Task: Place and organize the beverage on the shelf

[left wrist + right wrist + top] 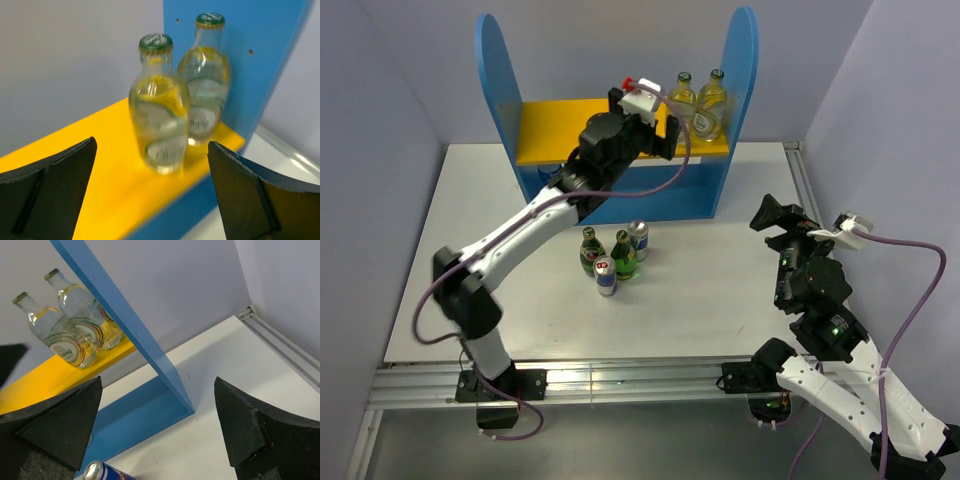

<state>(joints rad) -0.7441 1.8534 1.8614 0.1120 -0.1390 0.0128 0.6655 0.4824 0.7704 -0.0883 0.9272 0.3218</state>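
Two clear bottles [160,110] stand upright, caps up, on the yellow board [100,170], left hand [151,146] spread apart.

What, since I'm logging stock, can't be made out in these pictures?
Top view: the left arm covers part of the yellow board, and that board hides the lower level of the shelf.
Left wrist view: labels on the clear bottles are blurred.
Right wrist view: a can is cut off by the bottom edge.

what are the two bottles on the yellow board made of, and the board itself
Bottles: clear glossy glass by the look, see-through with sharp highlights. Board: smooth yellow, faint sheen, likely painted wood or plastic; cannot tell which.
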